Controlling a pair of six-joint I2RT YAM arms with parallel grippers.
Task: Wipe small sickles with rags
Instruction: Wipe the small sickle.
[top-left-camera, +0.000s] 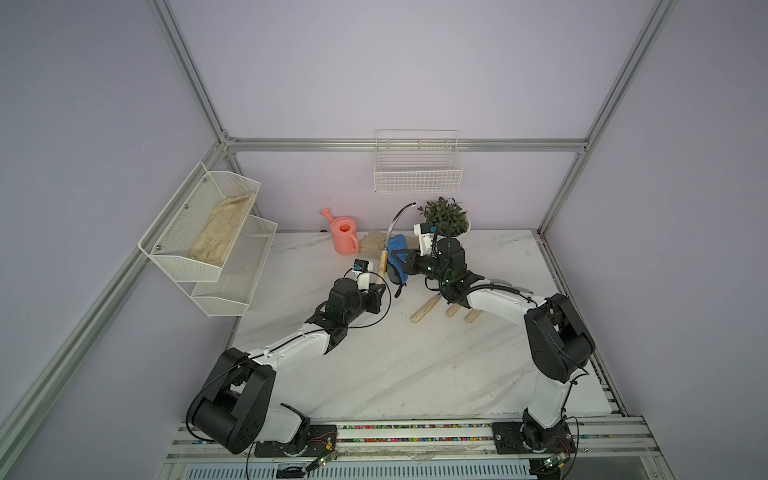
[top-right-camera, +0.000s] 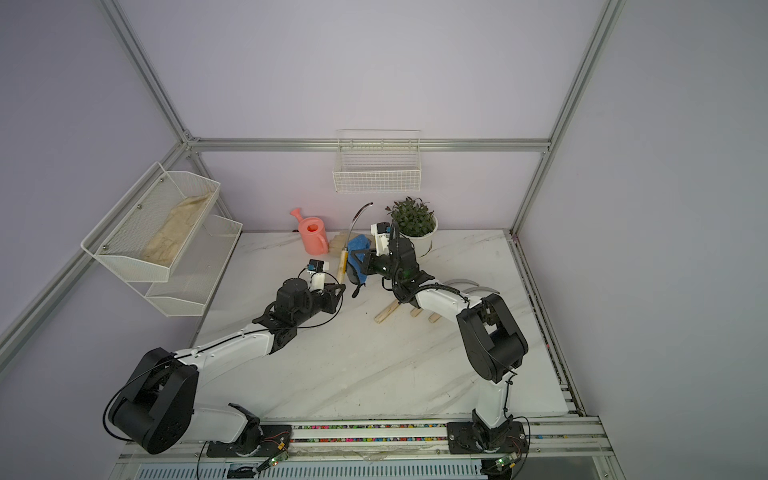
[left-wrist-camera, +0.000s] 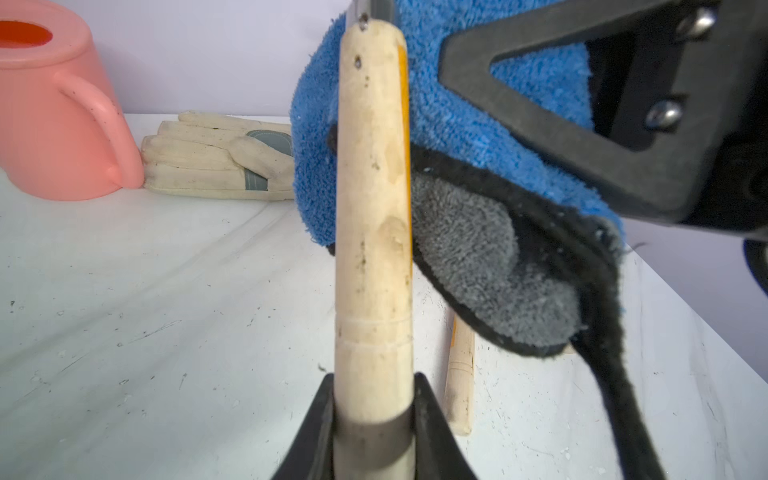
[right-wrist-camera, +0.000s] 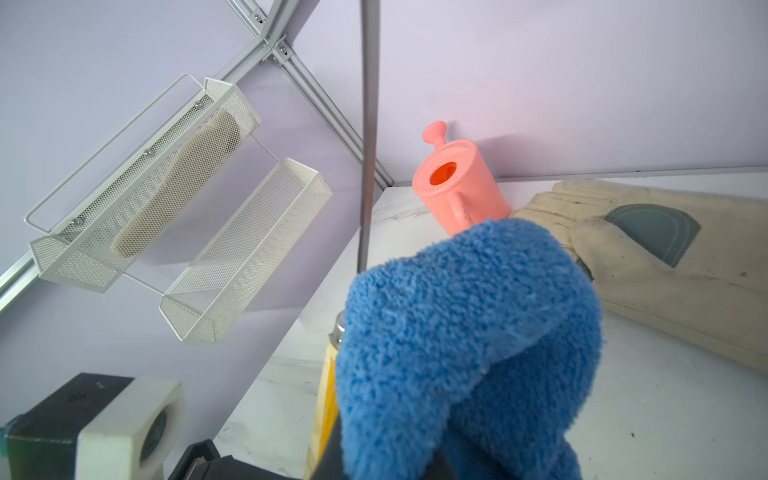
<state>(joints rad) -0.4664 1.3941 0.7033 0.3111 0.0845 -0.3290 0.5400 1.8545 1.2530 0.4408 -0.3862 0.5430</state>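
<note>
**L gripper** (left-wrist-camera: 374, 403): jaws are pinching the butt end of the pale wooden handle (left-wrist-camera: 374, 208) of one small sickle, thin curved grey blade (top-left-camera: 397, 220). It is holding the tool upright over the white marble-look tabletop (top-left-camera: 374, 374), tip arcing toward the rear wall.

**R gripper** (top-left-camera: 401, 264): jaws are pressing together on the blue plush microfibre rag w/ dark trim (right-wrist-camera: 469, 332), bunching it against the upper handle and blade root.

**Step, by judgement:** wiping one sickle of four, w/ the stroke sitting at the blade base. The next move is calling for the R arm to slide the rag up the curve toward the tip while the L arm resists twist.

**Other sickles:** three other sickles (top-left-camera: 423, 312) are lying side by side on the tabletop under the R forearm.

**Containers:**
- White mesh two-tier wall rack: the upper bin (top-left-camera: 183, 266) is holding a beige work glove (top-left-camera: 224, 228). The lower bin (top-left-camera: 232, 286) is showing nothing inside.
- White wire basket on the rear wall (top-left-camera: 417, 178): showing nothing inside.
- Pink plastic watering can (top-left-camera: 345, 237): contents not discernible.
- White pot (top-right-camera: 426, 245): carrying a green leafy plant (top-right-camera: 411, 216).
- Loose beige gloves (left-wrist-camera: 216, 158) are lying beside the can.
</note>
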